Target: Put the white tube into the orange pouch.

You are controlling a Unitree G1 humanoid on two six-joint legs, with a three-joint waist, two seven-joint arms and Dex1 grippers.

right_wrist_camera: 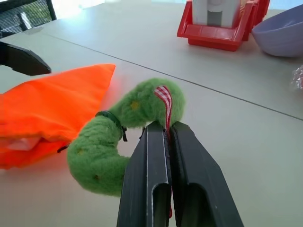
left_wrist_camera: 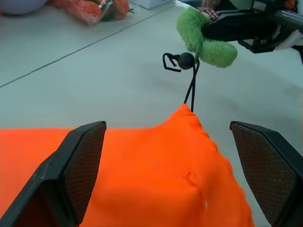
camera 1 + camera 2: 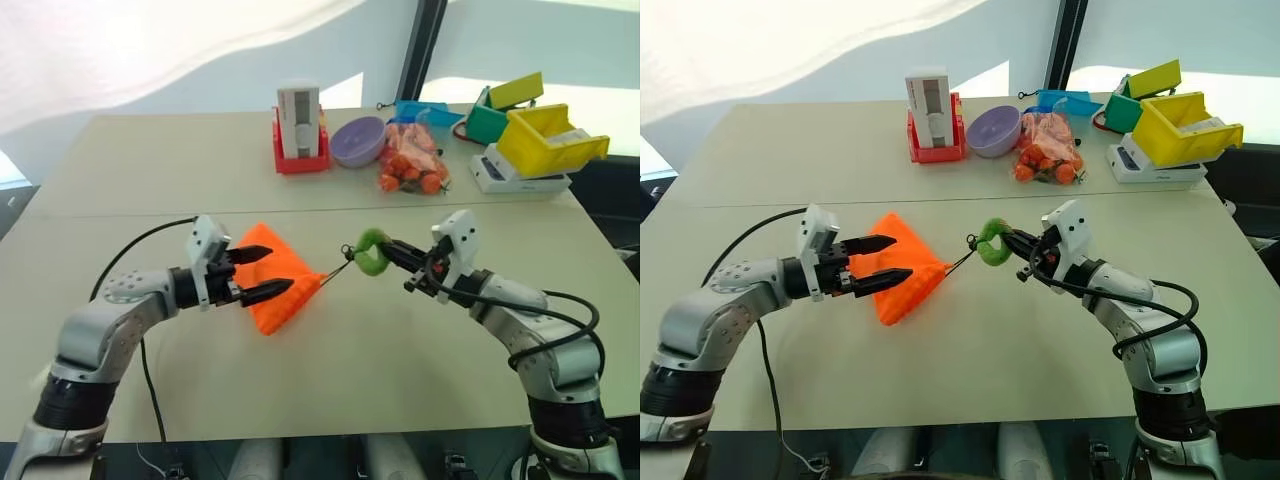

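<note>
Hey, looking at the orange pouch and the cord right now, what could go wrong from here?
The right end effector is shut on the fuzzy green piece, with the black cord running taut to the orange pouch. Further pulling may drag the pouch across the table instead of cinching it. The left end effector is open above the pouch, not gripping, so nothing anchors it.

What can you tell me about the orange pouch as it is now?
The orange pouch is a bright orange bag of soft cloth, wrinkled, lying on the table. Its mouth is a wide ruffled edge, and at one corner a thin black cord with a round stopper leaves it and runs to a fuzzy green piece. The right gripper is shut on that piece. The left gripper stands open, both fingers above the pouch.
</note>
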